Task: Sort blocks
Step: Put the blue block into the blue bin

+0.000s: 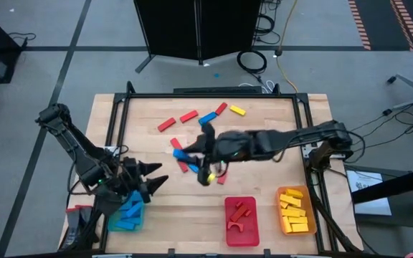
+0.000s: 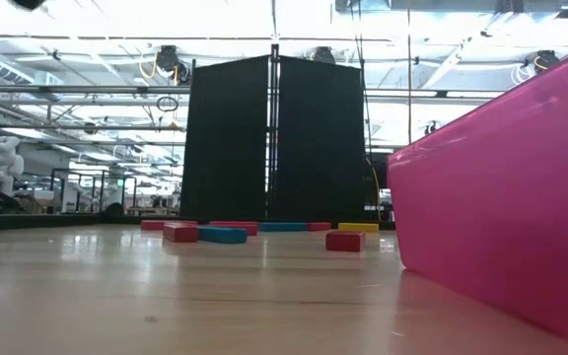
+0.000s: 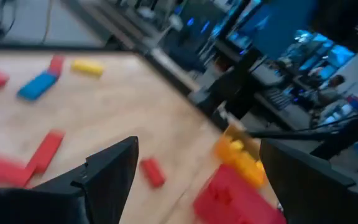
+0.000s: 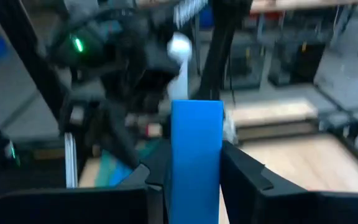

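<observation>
The right gripper reaches out over the middle of the worktop, its fingers clamped on a blue block that stands upright between them in the right wrist view. Below it lies a small cluster of red and blue blocks, and farther back on the wood a looser scatter: two red bars, a blue one, another red and a yellow bar. The left gripper is moving at the worktop's near left, fingers spread wide and empty, just beside the blue tray, which holds blue blocks. Along the near edge the red tray holds red pieces, and the orange tray to its right holds yellow blocks.
</observation>
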You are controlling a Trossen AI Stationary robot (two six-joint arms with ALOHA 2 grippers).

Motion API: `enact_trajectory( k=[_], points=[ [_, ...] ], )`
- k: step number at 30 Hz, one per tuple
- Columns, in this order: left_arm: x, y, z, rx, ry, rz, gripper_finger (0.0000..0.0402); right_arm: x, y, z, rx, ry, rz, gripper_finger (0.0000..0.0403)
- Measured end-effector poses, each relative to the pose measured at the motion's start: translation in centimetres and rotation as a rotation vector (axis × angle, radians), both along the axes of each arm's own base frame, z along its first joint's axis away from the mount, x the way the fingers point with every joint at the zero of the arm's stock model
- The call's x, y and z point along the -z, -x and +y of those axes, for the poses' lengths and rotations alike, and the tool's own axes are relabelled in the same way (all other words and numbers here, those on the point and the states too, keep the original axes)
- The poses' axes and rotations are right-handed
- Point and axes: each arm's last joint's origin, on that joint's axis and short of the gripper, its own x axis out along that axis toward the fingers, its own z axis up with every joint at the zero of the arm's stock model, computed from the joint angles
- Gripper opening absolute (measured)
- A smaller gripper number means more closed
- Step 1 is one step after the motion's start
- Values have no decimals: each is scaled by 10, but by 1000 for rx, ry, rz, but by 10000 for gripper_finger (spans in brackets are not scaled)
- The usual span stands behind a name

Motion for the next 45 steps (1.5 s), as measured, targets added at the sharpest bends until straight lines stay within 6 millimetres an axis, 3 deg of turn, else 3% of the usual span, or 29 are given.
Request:
enact_trajectory(
  k=[9,18,30,45],
  points=[
    [-46,-17,0,19,-288,-117,341,-30,0,2,-89,-62,-272,80],
    [-65,-19,4,85,-429,-188,341,-36,0,5,-105,-75,-347,80],
    [-77,-34,21,166,-431,-351,341,-39,0,6,-153,-58,-382,80],
    [-77,-43,33,198,-433,-391,340,-39,0,6,-153,-43,-381,80]
  ],
)
